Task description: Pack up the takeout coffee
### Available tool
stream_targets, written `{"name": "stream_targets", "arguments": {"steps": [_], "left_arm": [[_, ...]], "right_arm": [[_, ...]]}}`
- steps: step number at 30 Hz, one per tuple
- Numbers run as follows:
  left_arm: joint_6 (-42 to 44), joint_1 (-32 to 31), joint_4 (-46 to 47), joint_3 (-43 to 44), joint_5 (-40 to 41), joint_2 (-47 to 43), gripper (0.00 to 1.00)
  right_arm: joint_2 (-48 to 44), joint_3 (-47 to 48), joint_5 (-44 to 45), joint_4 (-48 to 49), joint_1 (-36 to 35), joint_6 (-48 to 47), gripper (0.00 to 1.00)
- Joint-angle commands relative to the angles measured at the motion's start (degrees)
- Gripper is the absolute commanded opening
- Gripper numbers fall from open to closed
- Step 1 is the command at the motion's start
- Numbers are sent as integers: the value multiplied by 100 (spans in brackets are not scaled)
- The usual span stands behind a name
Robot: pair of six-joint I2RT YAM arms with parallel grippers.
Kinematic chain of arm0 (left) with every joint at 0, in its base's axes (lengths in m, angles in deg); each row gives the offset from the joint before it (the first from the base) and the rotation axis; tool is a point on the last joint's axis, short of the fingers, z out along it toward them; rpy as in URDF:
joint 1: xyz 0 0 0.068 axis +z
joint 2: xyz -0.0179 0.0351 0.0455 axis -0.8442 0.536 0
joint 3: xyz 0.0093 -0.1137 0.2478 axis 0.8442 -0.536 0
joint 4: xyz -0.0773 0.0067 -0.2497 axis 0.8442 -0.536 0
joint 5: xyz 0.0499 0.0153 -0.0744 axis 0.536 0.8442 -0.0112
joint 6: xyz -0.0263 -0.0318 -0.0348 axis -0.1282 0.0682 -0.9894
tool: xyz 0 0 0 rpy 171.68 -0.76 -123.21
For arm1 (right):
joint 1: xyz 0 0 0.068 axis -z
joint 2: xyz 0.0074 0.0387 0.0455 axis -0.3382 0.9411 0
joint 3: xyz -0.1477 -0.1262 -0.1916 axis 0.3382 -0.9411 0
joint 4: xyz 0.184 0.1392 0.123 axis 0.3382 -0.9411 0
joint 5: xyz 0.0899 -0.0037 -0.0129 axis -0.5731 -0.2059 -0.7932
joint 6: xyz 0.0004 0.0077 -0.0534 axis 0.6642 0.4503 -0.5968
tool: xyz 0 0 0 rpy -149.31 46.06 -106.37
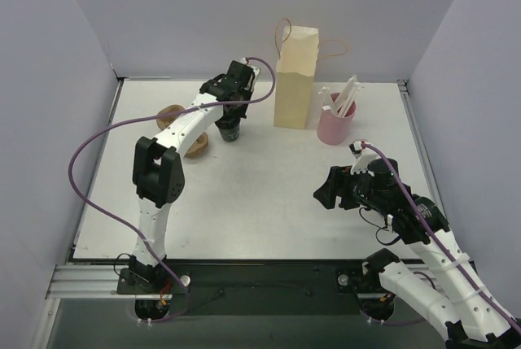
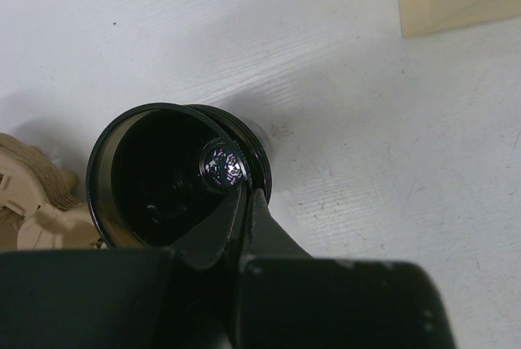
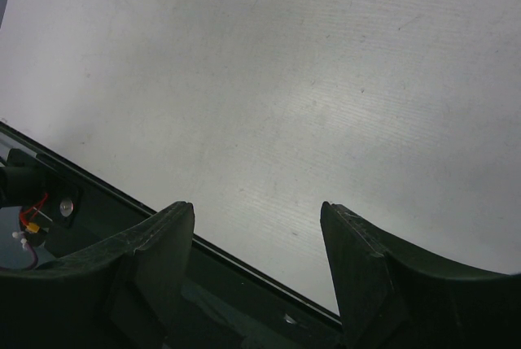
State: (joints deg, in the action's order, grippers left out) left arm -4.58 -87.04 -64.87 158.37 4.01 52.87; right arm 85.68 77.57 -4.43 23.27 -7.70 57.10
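We see a white desk (image 1: 260, 194) carrying a glossy black cup (image 2: 146, 178), a pale cream paper bag (image 1: 295, 80), a pink tumbler (image 1: 335, 127) of white sticks (image 1: 348, 93), and tan pulp trays (image 1: 195, 144). The arms (image 1: 155, 219) are white with black joints and trail purple cables (image 1: 89, 146). The left claw (image 2: 236, 190) and right claw (image 3: 256, 223) are black.

White arm links (image 1: 149, 217), black joints (image 1: 159, 172), purple cables (image 1: 72, 168)
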Motion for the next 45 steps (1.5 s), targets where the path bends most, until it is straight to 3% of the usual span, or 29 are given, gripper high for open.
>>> {"name": "stream_targets", "arguments": {"steps": [1, 16, 22, 30, 37, 45], "left_arm": [[140, -17, -184, 587, 339, -231, 0], [140, -455, -887, 1045, 647, -1065, 0], [-255, -1035, -642, -570, 620, -2294, 0], [-1345, -2431, 323, -3293, 884, -3649, 0], [-1829, -2899, 966, -4306, 1218, -3711, 0], [-2101, -3233, 1274, -4554, 1289, -3325, 0]], "right_arm": [[-84, 81, -51, 163, -13, -42, 65], [-259, 247, -95, 120, -5, 213, 65], [-645, 230, 186, -161, 4, 432, 65], [-1261, 55, 441, -706, -5, 608, 66], [-1586, -104, 529, -874, -5, 898, 66], [-1569, -77, 616, -1032, -5, 916, 66]]}}
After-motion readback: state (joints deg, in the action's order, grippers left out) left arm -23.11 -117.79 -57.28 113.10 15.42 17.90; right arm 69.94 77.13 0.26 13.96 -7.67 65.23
